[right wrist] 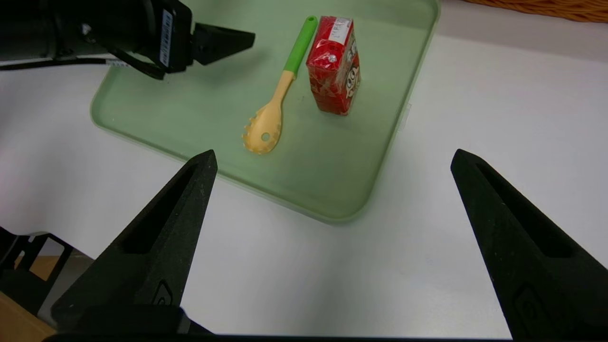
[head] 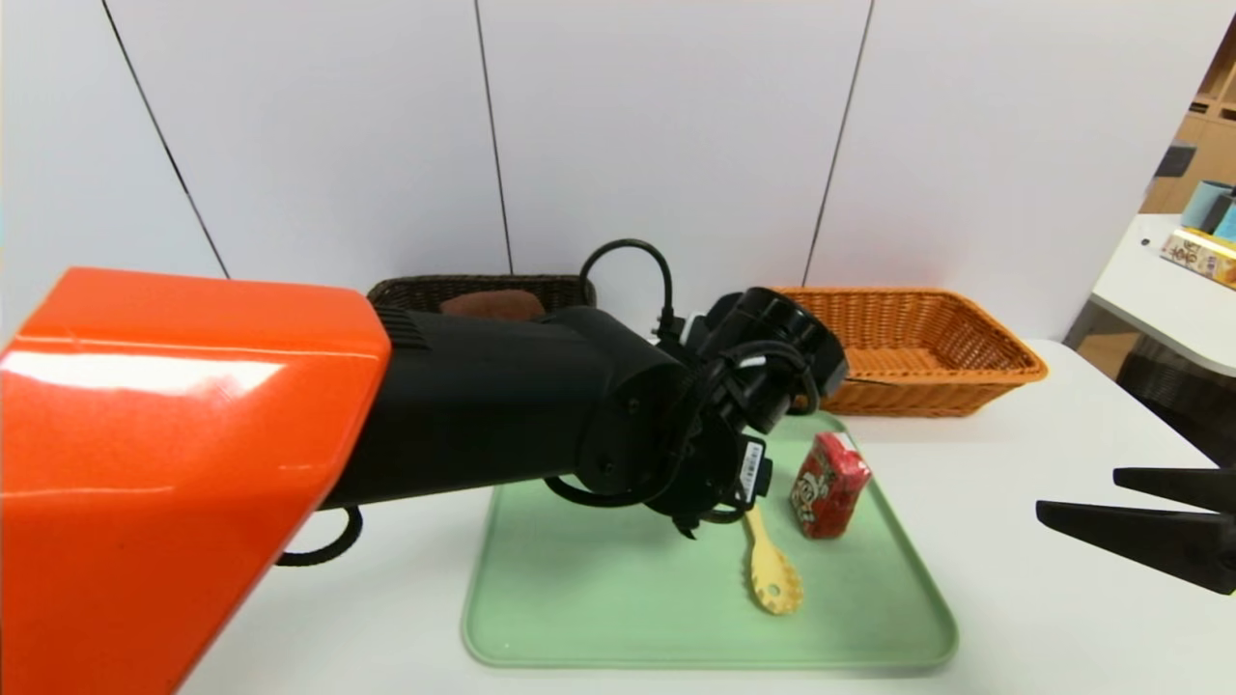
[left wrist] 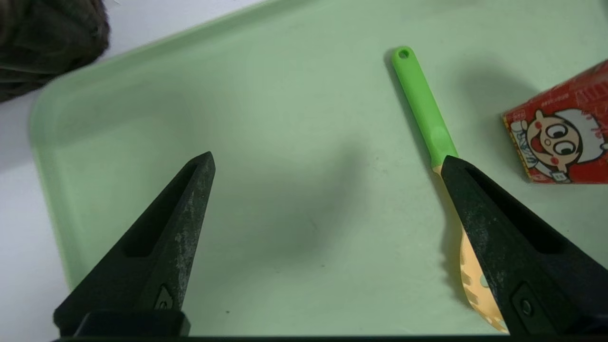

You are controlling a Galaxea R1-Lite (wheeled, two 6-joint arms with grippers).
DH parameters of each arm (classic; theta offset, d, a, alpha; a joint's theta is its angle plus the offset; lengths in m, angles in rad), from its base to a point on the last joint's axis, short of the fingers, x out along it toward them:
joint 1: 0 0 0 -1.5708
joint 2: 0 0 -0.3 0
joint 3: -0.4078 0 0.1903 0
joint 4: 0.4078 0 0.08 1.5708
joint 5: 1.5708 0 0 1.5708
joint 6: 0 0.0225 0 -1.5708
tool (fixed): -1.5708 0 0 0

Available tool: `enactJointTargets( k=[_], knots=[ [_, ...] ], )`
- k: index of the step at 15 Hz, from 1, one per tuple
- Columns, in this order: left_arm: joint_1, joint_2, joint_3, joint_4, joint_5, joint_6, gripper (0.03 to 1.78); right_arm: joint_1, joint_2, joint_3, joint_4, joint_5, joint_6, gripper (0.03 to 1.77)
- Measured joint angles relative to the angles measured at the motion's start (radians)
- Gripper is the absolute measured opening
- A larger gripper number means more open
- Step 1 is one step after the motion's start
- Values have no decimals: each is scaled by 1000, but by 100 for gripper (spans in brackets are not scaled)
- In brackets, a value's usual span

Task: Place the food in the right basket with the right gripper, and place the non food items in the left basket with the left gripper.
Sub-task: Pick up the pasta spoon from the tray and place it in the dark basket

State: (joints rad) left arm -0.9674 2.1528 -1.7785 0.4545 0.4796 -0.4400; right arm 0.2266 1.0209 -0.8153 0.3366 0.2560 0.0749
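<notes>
Our left gripper (left wrist: pixel 327 159) hovers over the green tray (head: pixel 618 608), jaws wide — our right gripper (right wrist: pixel 335 152), also wide, waits beside it.

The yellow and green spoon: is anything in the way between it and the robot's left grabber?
Nothing visible blocks it. The left gripper hangs open above the tray, and one finger overlaps the spoon in its wrist view. The red box sits beside the spoon, not between.
</notes>
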Motion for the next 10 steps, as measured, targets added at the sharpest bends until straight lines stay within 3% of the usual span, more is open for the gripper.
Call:
enactJointTargets(
  k=[10],
  knots=[
    [-38, 138, -160, 107, 5, -153, 169, -2, -22, 27, 0, 0, 0, 170]
  ],
)
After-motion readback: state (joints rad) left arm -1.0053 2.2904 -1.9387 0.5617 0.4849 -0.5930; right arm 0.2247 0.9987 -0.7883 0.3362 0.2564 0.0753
